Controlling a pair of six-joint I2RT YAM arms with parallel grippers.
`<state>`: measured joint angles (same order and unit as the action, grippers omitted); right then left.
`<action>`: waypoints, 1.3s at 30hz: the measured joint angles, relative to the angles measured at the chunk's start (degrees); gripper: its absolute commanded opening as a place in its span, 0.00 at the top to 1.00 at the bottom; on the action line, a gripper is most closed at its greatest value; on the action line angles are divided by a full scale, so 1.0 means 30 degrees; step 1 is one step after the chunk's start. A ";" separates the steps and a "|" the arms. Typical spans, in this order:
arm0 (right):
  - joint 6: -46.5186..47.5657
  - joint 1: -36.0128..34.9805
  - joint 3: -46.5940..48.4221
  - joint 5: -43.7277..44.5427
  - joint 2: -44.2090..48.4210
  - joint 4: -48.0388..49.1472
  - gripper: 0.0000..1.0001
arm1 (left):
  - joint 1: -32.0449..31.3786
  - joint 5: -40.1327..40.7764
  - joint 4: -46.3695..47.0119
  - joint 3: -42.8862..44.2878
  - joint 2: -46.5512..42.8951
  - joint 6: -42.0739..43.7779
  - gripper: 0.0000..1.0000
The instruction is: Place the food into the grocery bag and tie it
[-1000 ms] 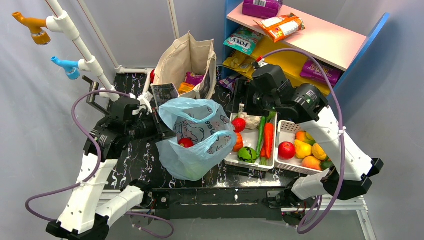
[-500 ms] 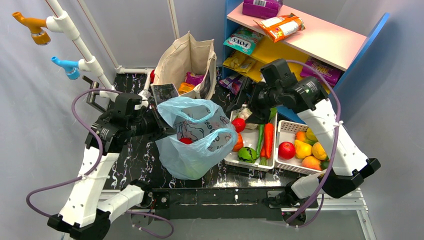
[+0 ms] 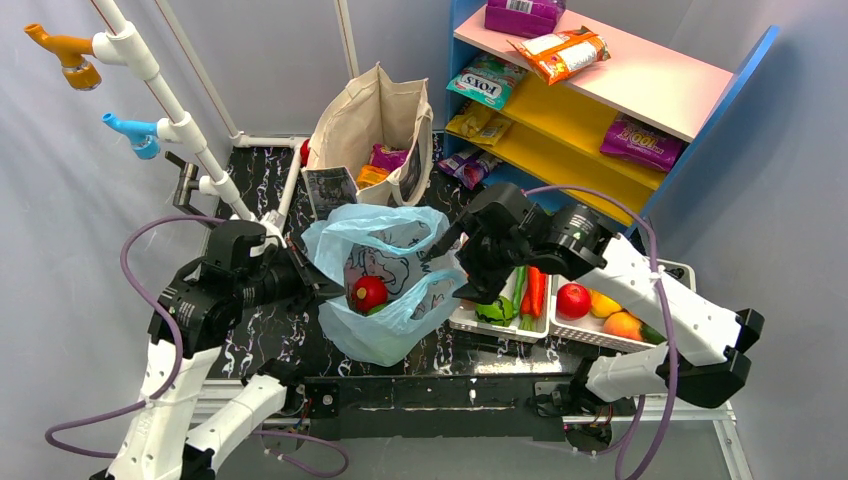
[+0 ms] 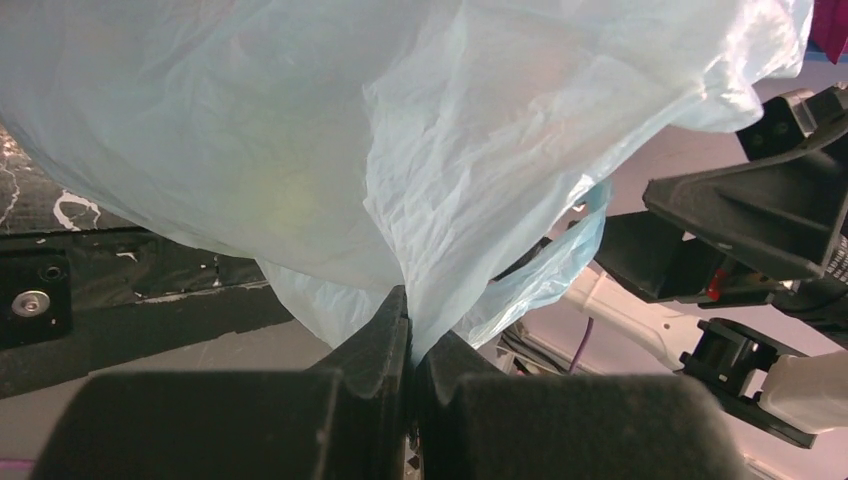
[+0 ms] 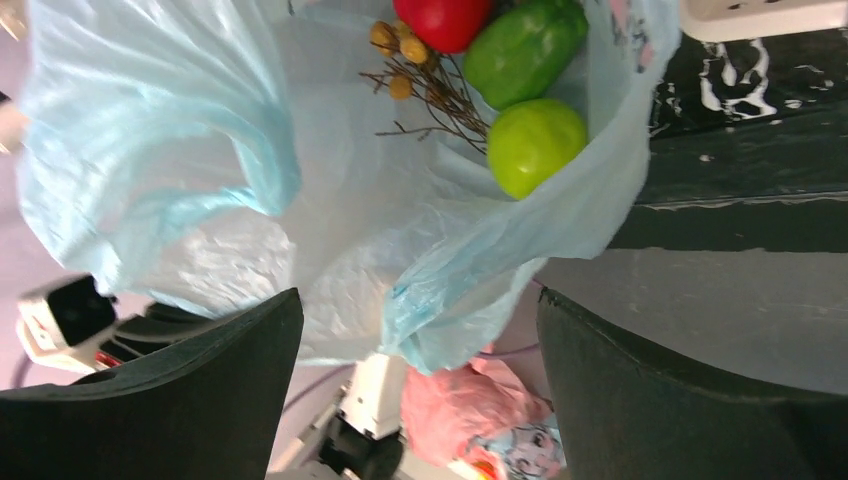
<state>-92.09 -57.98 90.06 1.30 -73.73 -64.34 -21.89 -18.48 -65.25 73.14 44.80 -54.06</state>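
On the table (image 3: 255,175), the bag (image 3: 395,240) stands open between the two arms. The left arm comes in from the left with its elbow bent and its wrist tilted about halfway down. The left gripper (image 4: 410,325) is pressed together on a fold of the thin plastic at the left wall of the bag. The right arm reaches from the right, across the trays, and its wrist is turned down toward the right rim of the bag. The right gripper (image 5: 418,300) has its fingers wide apart. A blue fold of the bag lies in the gap between them and is not pinched; we cannot tell if it touches a finger. Inside the bag we count four pieces of food: one red fruit (image 5: 445,15), a dark green fruit (image 5: 525,40), a light green fruit (image 5: 537,145) and one bunch of brown balls (image 5: 410,60) on twigs. They lie together low in the bag, beyond the fingertips of the right gripper. To the right of the bag we count two white trays. The left tray (image 3: 490,328) holds two carrots (image 3: 537,288), and the right tray (image 3: 590,338) holds one red apple (image 3: 573,299). Behind the bag stands one beige tote (image 3: 375,120).
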 measured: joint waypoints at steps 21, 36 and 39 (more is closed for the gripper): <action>-0.1661 -0.1253 0.1078 0.2550 -0.2841 0.0976 0.99 | 0.0000 -0.0605 0.0299 0.0000 0.0969 -0.0364 0.86; 0.9457 -0.1056 0.8888 0.2586 -0.4087 -0.0663 0.99 | 0.0000 -0.0634 -0.3031 0.9712 0.3264 0.5377 0.34; 1.1249 -0.1078 0.9530 0.2579 -0.4153 -0.0976 0.99 | 0.0000 -0.0597 -0.3395 1.1052 0.3694 0.6207 0.34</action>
<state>-58.35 -61.21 118.65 9.04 -86.19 -67.26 -21.89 -20.27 -75.44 106.30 55.88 -35.44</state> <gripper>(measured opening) 0.031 0.658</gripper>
